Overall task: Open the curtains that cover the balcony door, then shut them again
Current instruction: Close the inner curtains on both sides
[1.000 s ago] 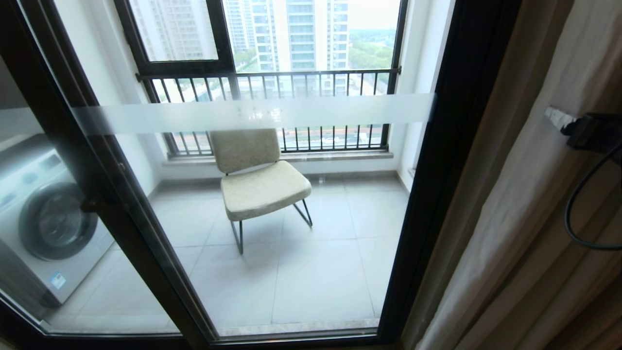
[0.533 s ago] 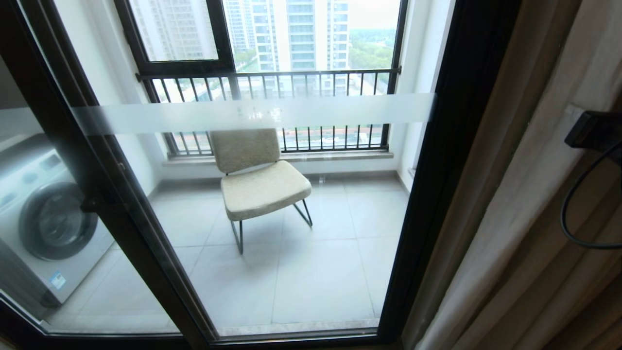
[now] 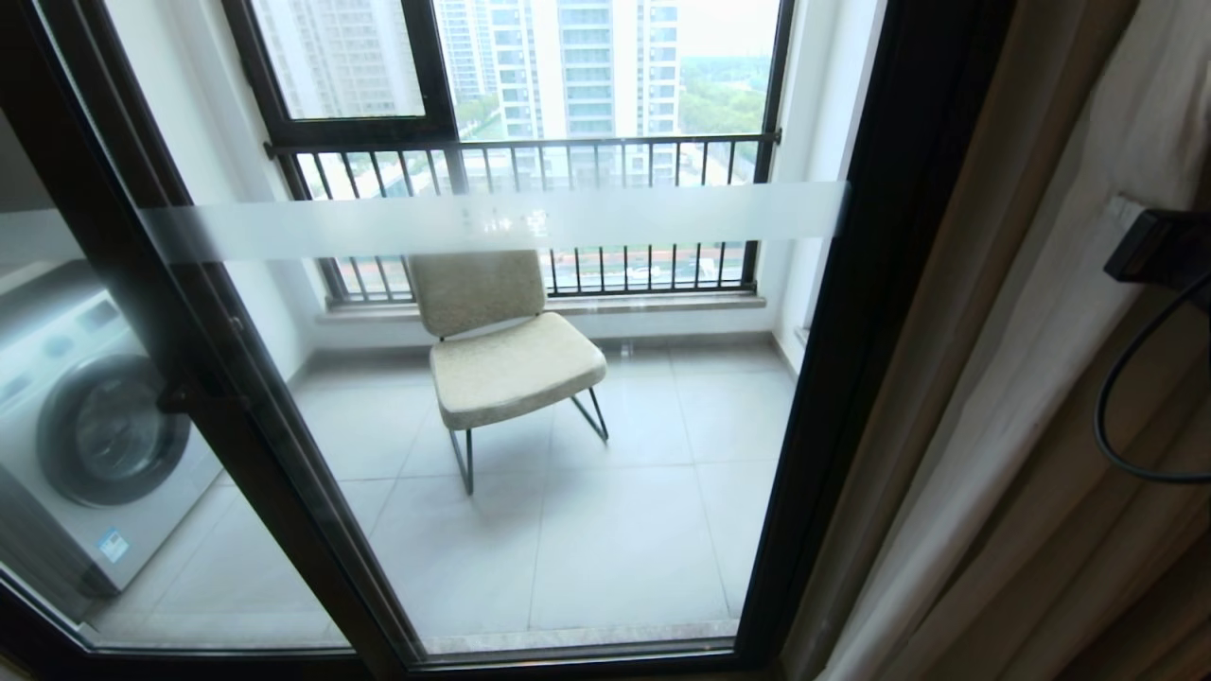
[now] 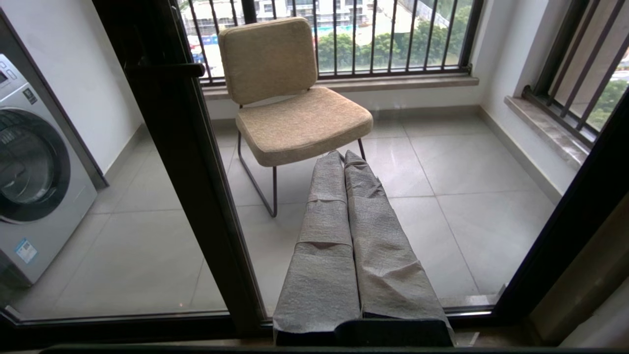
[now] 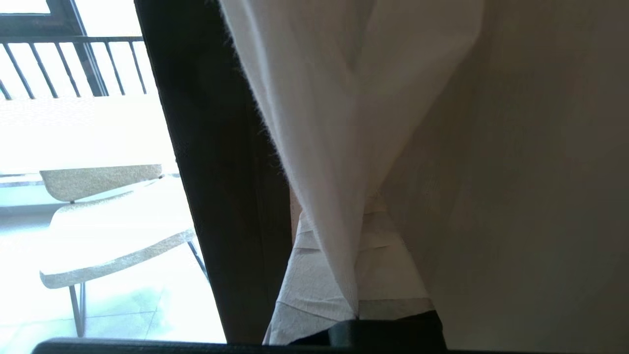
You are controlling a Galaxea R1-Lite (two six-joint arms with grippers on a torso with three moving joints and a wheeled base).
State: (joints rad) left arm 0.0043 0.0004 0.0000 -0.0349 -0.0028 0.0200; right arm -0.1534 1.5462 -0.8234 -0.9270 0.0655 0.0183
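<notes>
The right gripper's (image 5: 354, 275) jaws are pressed together on a fold of the thin sheer white curtain (image 5: 319, 123), with the thick beige woven drape (image 5: 530, 172) crowding one side of them. On the other side the black frame of the glass balcony door (image 5: 216, 196) stands close. Ahead of the left gripper's (image 4: 344, 162) closed jaws the door's glass pane (image 4: 442, 196) bars the way to the beige padded chair (image 4: 295, 113).

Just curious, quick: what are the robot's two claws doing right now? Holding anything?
Left gripper: jaws closed, holding nothing, parked facing the balcony door.
Right gripper: jaws closed on the sheer white curtain.
</notes>
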